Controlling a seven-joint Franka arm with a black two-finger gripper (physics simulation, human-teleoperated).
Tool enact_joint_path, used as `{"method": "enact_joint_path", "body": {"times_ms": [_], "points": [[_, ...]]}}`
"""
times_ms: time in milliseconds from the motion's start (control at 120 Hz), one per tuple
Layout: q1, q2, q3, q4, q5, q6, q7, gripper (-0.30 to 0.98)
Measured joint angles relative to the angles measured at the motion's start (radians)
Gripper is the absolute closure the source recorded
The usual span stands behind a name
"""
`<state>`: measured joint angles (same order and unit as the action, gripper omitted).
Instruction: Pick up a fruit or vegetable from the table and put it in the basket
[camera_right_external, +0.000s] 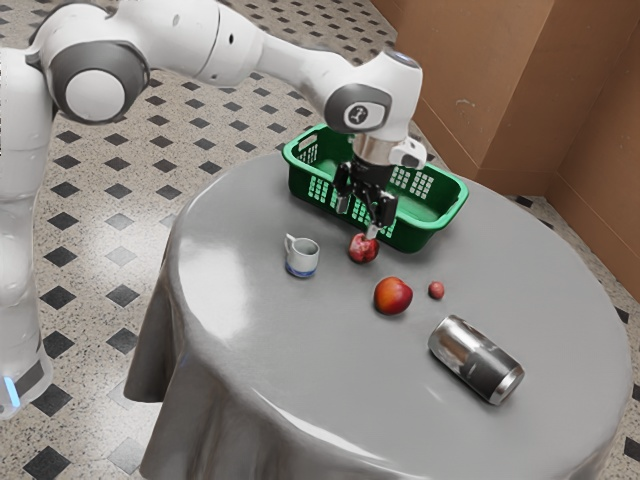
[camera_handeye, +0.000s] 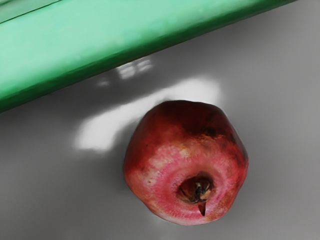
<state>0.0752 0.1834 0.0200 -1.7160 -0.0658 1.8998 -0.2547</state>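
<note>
1 red pomegranate (camera_handeye: 160, 150) on grey table (camera_handeye: 270, 65) (crown showing), near green basket (camera_handeye: 100, 40).

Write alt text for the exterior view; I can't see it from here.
The open end effector hangs over a pomegranate beside a green basket on a gray-covered round table. Also there: a mug, a red-orange fruit, a small reddish ball-like item and a metal can on its side.

White arm (camera_right_external: 225, 45) is wearing smooth rounded shells. Dark grey cover (camera_right_external: 136, 66) is ringing a white disc (camera_right_external: 95, 96); round wrist badge (camera_right_external: 360, 116) is carrying a small dark mark, maybe a logo. Blue strip (camera_right_external: 11, 391) is lighting the base (camera_right_external: 36, 378). Black gripper (camera_right_external: 358, 219) is ending in paler fingertips (camera_right_external: 372, 232).
</note>
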Motion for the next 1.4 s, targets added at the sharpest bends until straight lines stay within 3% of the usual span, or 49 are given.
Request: {"method": "enact_joint_path", "body": {"times_ms": [1400], "points": [[-0.005,0.150,-0.003,0.071,-0.019,0.035,-0.035,0.00]]}}
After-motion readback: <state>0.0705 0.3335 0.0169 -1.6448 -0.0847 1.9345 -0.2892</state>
